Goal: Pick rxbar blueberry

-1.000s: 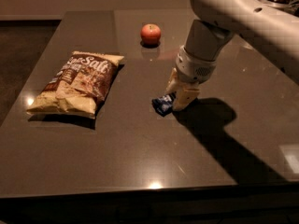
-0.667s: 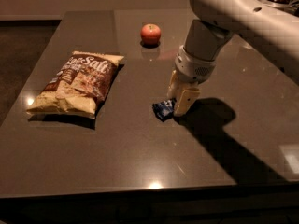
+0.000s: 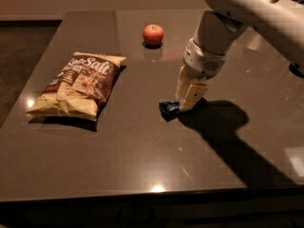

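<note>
Rxbar blueberry (image 3: 167, 109): the small navy bar is found near the middle of the desk (image 3: 142, 170), right of the chip bag (image 3: 78, 85) and nearer than the apple (image 3: 153, 34). Only its left end is seen, since the rest is covered by the jaws.
Gripper (image 3: 186, 103): it is held tip-down at the bar's right end, low against the desk, so that so flat a thing can be caught from above.
Jaws: they are drawn together into one narrow wedge and appear to be clenched on the bar's right end.
Arm (image 3: 247, 8): it is brought in from the far right, which leaves the bag and the apple well apart from its path.
Step in hand: the grasp is judged to be made, while the bar is not yet raised from the desk.
Next move: a straight lift is called for.
Risk: with only one end pinched, the slick wrapper could be let slip or swing.
</note>
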`<state>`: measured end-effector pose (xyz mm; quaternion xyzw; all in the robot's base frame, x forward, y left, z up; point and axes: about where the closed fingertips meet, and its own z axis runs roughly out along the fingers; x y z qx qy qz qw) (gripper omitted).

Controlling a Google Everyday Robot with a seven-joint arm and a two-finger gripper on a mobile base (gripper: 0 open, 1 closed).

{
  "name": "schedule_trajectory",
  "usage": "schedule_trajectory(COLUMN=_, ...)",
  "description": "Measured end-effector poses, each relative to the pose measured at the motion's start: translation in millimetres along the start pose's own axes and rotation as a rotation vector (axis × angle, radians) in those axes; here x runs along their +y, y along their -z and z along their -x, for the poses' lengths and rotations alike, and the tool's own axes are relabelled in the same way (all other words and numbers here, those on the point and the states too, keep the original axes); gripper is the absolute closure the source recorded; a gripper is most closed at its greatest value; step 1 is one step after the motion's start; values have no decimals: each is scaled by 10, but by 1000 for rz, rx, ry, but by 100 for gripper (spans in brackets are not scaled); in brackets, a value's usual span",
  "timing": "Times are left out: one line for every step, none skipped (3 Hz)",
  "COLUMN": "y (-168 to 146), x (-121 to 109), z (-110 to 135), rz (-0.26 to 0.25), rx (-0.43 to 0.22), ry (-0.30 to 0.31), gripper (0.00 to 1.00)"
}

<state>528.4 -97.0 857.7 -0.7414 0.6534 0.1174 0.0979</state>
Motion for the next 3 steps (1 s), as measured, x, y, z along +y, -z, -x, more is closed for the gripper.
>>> schedule_trajectory(y=377, x=-3, z=115, rz=-45, rx=-53, ry=-4, gripper=100)
schedule_trajectory(y=765, x=22, z=271, rz=-98, rx=-100, ry=15, gripper=100)
schedule_trajectory(y=827, x=27, z=300, rz=-107, rx=-107, ry=19, gripper=100)
